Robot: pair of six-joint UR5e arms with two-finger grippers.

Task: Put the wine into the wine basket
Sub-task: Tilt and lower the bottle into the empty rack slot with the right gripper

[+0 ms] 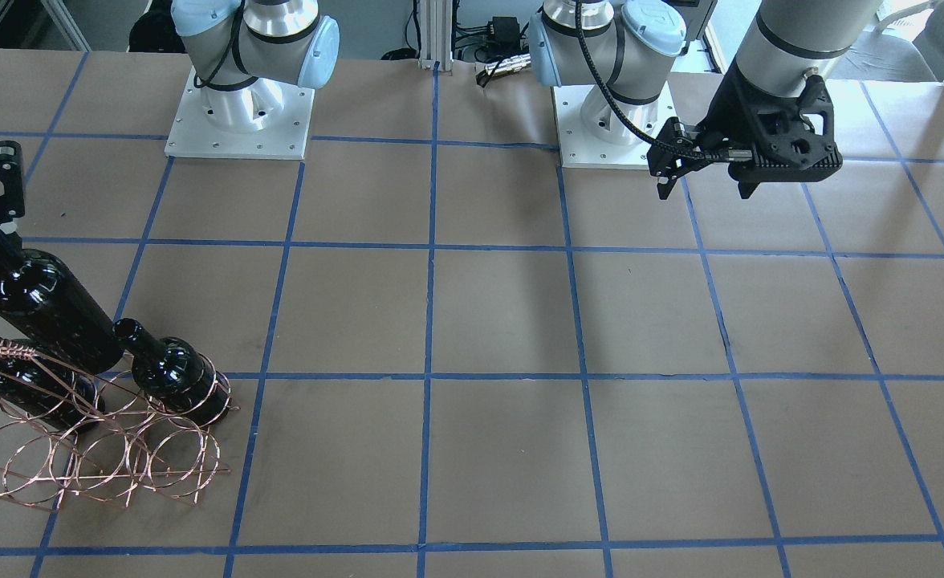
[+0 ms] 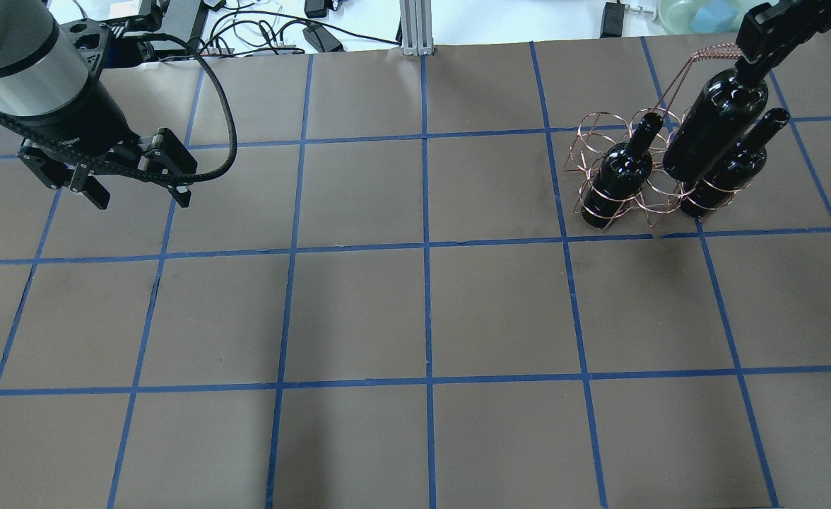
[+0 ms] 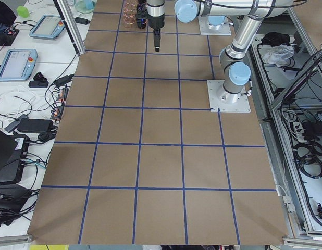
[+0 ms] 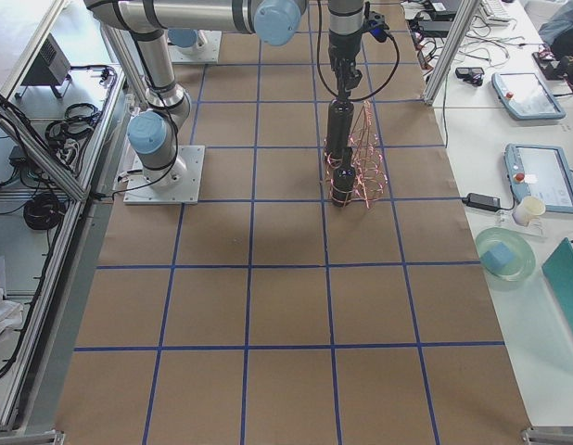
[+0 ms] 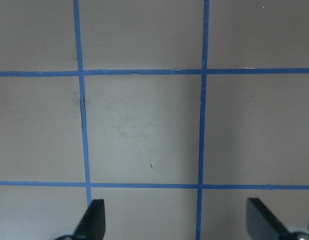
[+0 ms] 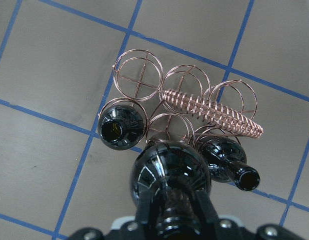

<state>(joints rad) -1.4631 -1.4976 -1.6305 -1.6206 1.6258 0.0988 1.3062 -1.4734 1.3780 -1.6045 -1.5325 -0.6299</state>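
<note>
My right gripper (image 2: 755, 53) is shut on the neck of a near-black wine bottle (image 2: 716, 127). It holds the bottle nearly upright, base down, over the middle ring of the copper wire basket (image 2: 603, 138). Two alike bottles stand in the basket's rings on either side of that ring, one (image 2: 617, 177) on the left in the overhead view and one (image 2: 730, 173) on the right. The right wrist view shows the held bottle (image 6: 169, 172) from above, between the two bottles and beside the twisted handle (image 6: 209, 110). My left gripper (image 2: 136, 198) is open and empty above the table, far from the basket.
Brown table with a blue tape grid. The basket (image 1: 95, 457) stands near the table's far right edge from the robot. The two arm bases (image 1: 239, 112) stand at the robot's side. Cables lie along the table's far edge in the overhead view.
</note>
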